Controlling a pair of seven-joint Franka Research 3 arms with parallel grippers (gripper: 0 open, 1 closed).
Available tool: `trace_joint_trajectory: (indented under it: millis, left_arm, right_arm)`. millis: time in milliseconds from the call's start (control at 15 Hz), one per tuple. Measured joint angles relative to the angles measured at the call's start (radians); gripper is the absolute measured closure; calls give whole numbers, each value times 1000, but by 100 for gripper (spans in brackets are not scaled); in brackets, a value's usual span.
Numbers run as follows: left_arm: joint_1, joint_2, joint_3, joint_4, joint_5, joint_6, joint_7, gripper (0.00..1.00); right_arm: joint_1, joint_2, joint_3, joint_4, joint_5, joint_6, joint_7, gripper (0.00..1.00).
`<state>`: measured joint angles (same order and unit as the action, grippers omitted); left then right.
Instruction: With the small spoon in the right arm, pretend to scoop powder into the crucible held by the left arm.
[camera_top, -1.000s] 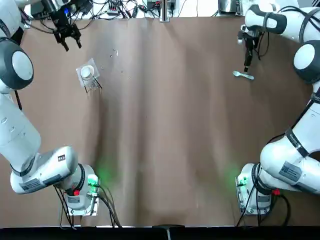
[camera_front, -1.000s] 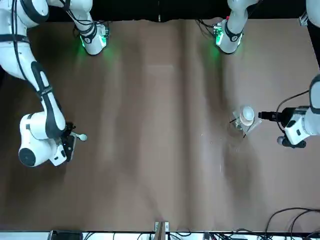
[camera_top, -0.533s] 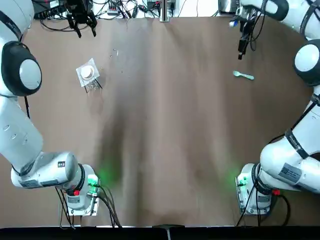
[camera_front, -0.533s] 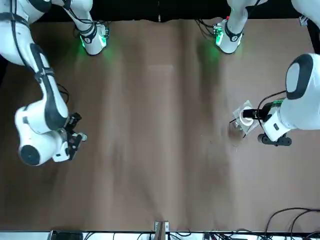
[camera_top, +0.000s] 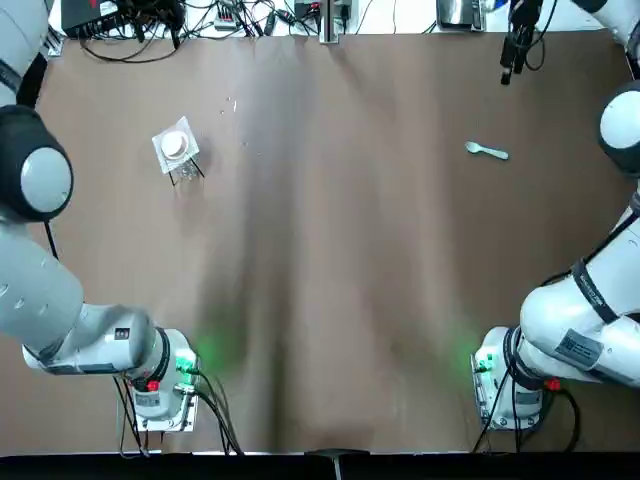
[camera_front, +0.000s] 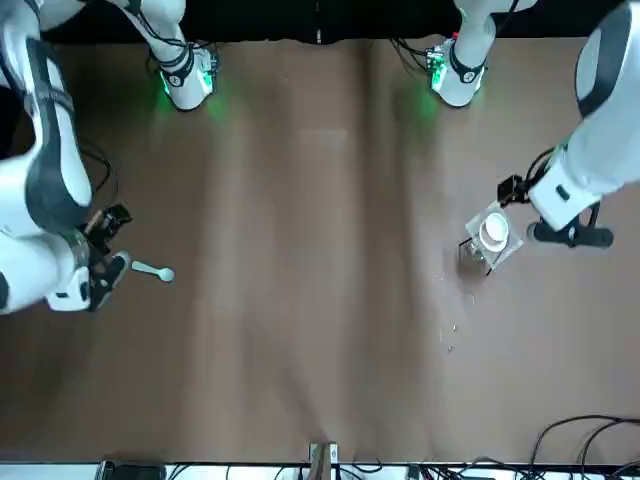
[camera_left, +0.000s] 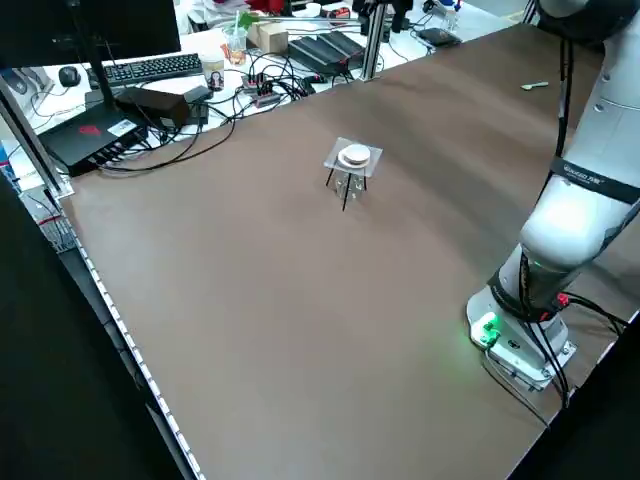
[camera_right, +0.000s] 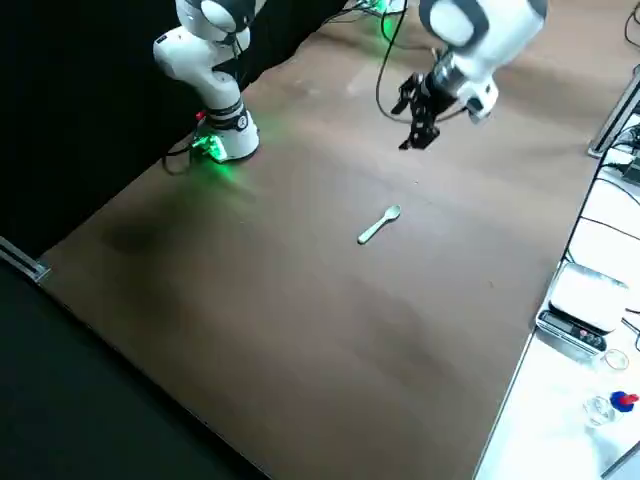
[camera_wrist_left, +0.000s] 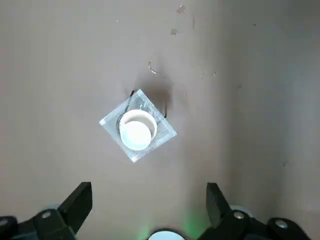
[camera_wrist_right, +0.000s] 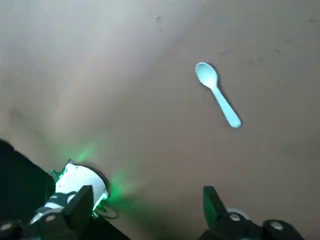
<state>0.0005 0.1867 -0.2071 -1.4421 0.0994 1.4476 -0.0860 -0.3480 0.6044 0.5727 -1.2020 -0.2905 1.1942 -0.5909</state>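
Spoon (camera_top: 487, 151) in hand still?
— No. It lies on the table (camera_top: 330, 250), far right. The right gripper (camera_wrist_right: 146, 192) hangs clear of it, spread wide, empty.
— Crucible (camera_top: 175, 145)?
— On its stand (camera_wrist_left: 164, 134), far left. The left gripper (camera_wrist_left: 148, 190) is likewise wide and empty. I'd judge no step remains.

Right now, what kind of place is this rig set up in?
Most likely a robotics lab. A robot arm base is mounted on a brown-covered table, the side bench holds a keyboard, a monitor and tangled cables, and a small crucible sits on a wire stand.
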Motion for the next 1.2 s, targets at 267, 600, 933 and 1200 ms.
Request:
trace_joint_trajectory:
  millis: [267, 600, 933, 1200]
  left_arm:
    - [-5, -64, 0, 0, 0, -66, 0, 0]
    - [-10, -76, 0, -2, 0, -73, -1, 0]
    - [-11, -106, 1, -3, 0, -63, -52, 0]
    - [-11, -107, -5, -21, 0, 31, -111, 0]
  right_arm:
    - [10, -126, 4, 3, 1, -12, 133, 0]
    - [75, -210, 4, 2, 1, -18, 207, 0]
    - [200, -241, -137, 1, 1, -20, 338, 0]
    - [293, -278, -274, 1, 81, -6, 410, 0]
